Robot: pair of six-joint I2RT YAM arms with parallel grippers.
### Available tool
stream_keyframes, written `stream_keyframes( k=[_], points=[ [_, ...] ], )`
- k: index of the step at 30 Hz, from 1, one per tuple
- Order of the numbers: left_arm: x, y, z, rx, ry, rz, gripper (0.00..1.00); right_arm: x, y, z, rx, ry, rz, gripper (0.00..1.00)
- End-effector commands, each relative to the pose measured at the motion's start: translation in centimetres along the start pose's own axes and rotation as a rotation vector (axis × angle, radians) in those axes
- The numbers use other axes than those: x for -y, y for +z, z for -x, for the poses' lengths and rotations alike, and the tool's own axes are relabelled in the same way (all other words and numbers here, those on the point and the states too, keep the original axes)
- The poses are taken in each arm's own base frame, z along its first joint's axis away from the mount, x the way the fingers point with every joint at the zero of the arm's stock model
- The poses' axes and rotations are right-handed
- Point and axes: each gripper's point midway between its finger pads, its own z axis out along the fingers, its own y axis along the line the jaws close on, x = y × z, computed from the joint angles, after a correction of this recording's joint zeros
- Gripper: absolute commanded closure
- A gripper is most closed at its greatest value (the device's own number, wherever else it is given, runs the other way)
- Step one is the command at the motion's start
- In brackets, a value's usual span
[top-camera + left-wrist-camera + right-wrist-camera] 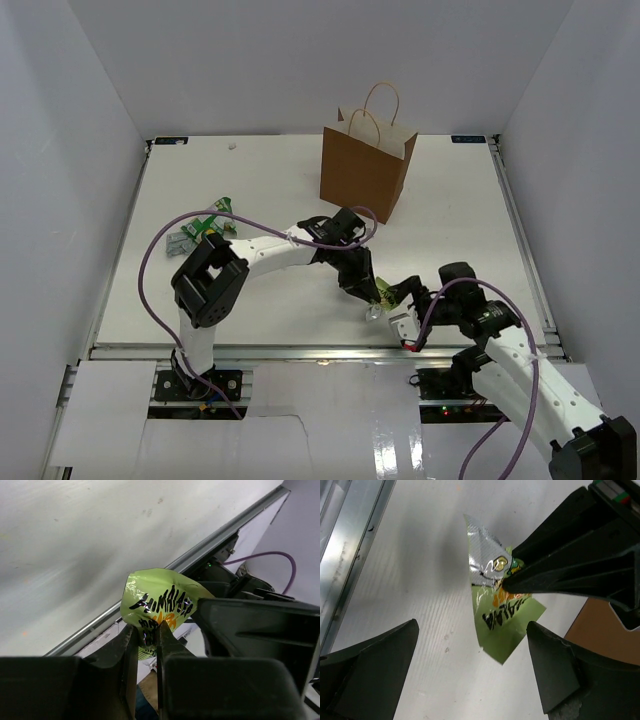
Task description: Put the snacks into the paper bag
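Yellow-green packet (378, 291) is pinched tight in the left gripper (149, 630), seemingly lifted off the desk (260, 180) by its near edge, right of centre. Right gripper (472, 630) gapes beside it, holding nothing. The bag (365, 165) stands upright by the far edge, well apart. More snacks (205, 228) lie heaped near the left edge. Plenty left, I'd say; the bag's inside is hidden.

White table (450, 220), metal edge rail (300, 352)
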Motion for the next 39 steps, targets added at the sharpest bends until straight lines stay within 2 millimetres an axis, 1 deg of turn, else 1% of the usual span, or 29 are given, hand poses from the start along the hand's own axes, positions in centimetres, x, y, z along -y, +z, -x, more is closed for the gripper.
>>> stream_keyframes(
  k=[1, 5, 8, 9, 10, 11, 12, 13, 14, 15, 16, 19, 20, 22, 24, 25, 26, 27, 28, 29, 30, 31, 32, 34, 35, 36, 37, 38, 39],
  points=[
    [2.5, -1.7, -1.1, -0.036, 0.051, -0.109, 0.98, 3.2, 0.7, -0.1, -0.033, -0.066, -0.111, 0.05],
    [2.8, -1.8, -1.4, -0.055, 0.052, -0.128, 0.98, 4.4, 1.6, 0.6, -0.025, -0.085, -0.149, 0.01],
    [3.1, -1.9, -1.4, -0.066, 0.057, -0.149, 0.96, 4.4, 2.3, 0.2, -0.045, -0.103, -0.137, 0.16],
    [3.3, -2.1, -1.2, -0.063, 0.058, -0.157, 0.95, 4.3, 2.5, 0.0, -0.052, -0.104, -0.125, 0.3],
    [3.4, -2.3, -1.2, -0.065, 0.055, -0.163, 0.92, 4.3, 2.5, 0.0, -0.053, -0.107, -0.122, 0.37],
    [3.4, -2.5, -1.1, -0.061, 0.055, -0.167, 0.86, 4.3, 2.6, 0.0, -0.051, -0.109, -0.118, 0.48],
    [3.3, -3.1, -0.8, -0.05, 0.046, -0.172, 0.83, 4.4, 2.4, 0.1, -0.049, -0.11, -0.121, 0.78],
    [3.2, -3.4, -0.5, -0.042, 0.042, -0.177, 0.8, 4.5, 2.4, 0.3, -0.048, -0.112, -0.123, 0.87],
    [3.1, -3.8, -0.3, -0.032, 0.035, -0.182, 0.73, 4.6, 2.3, 0.3, -0.047, -0.114, -0.125, 0.91],
    [2.6, -4.2, 0.3, -0.012, 0.026, -0.193, 0.68, 4.5, 2.2, 0.4, -0.044, -0.116, -0.118, 0.92],
    [2.9, -5.5, 1.1, 0.023, 0.025, -0.228, 0.58, 4.3, 2.2, 0.7, -0.033, -0.119, -0.11, 0.92],
    [2.6, -7.5, 1.8, 0.077, 0.011, -0.252, 0.43, 4.2, 2.1, 1.2, -0.012, -0.112, -0.1, 0.92],
    [2.2, -8.4, 2.7, 0.112, 0.006, -0.257, 0.37, 4.3, 2.1, 1.5, 0.003, -0.11, -0.101, 0.92],
    [1.9, -9.9, 3.5, 0.164, 0.017, -0.263, 0.35, 4.9, 1.8, 2.1, 0.023, -0.072, -0.119, 0.92],
    [2.0, -12.5, 4.8, 0.263, 0.049, -0.272, 0.33, 5.4, 1.7, 2.8, 0.053, 0.002, -0.139, 0.92],
    [1.8, -13.4, 5.3, 0.3, 0.06, -0.271, 0.33, 7.1, 1.3, 3.5, 0.072, 0.019, -0.189, 0.92],
    [1.7, -15.5, 6.3, 0.391, 0.092, -0.262, 0.33, 8.2, 0.9, 4.1, 0.096, 0.06, -0.22, 0.92],
    [1.5, -16.5, 6.7, 0.435, 0.104, -0.244, 0.31, 9.3, 0.7, 4.4, 0.113, 0.118, -0.243, 0.92],
    [1.4, -17.7, 7.2, 0.488, 0.123, -0.224, 0.3, 10.2, 0.3, 5.0, 0.147, 0.285, -0.268, 0.92],
    [1.1, -18.6, 7.6, 0.538, 0.135, -0.197, 0.29, 14.1, -1.3, 6.6, 0.199, 0.322, -0.366, 0.92],
    [0.2, -20.5, 8.2, 0.636, 0.155, -0.13, 0.28, 15.9, -1.8, 6.4, 0.215, 0.424, -0.407, 0.92],
    [-0.1, -21.5, 8.4, 0.687, 0.164, -0.094, 0.23, 17.7, -2.5, 7.2, 0.274, 0.601, -0.451, 0.92],
    [-1.0, -23.4, 8.7, 0.783, 0.175, -0.019, 0.2, 22.0, -4.3, 7.5, 0.297, 0.665, -0.562, 0.92],
    [-2.0, -25.3, 8.7, 0.872, 0.168, 0.043, 0.1, 26.2, -6.6, 6.7, 0.316, 0.84, -0.681, 0.92],
    [-3.1, -25.7, 8.5, 0.902, 0.152, 0.079, 0.06, 27.9, -6.5, 5.1, 0.319, 1.021, -0.726, 0.92],
    [-3.4, -27.6, 8.2, 0.987, 0.15, 0.107, 0.02, 31.6, -9.7, 5.5, 0.36, 1.057, -0.82, 0.92],
    [-3.7, -28.2, 7.9, 1.013, 0.151, 0.116, 0.02, 33.1, -9.8, 3.7, 0.343, 1.137, -0.863, 0.92],
    [-4.8, -28.4, 7.7, 1.039, 0.14, 0.149, 0.02, 36.0, -12.8, 4.0, 0.399, 1.189, -0.938, 0.92],
    [-4.9, -29.8, 7.1, 1.09, 0.142, 0.154, 0.02, 37.3, -13.6, 3.8, 0.416, 1.202, -0.956, 0.92]
  ],
)
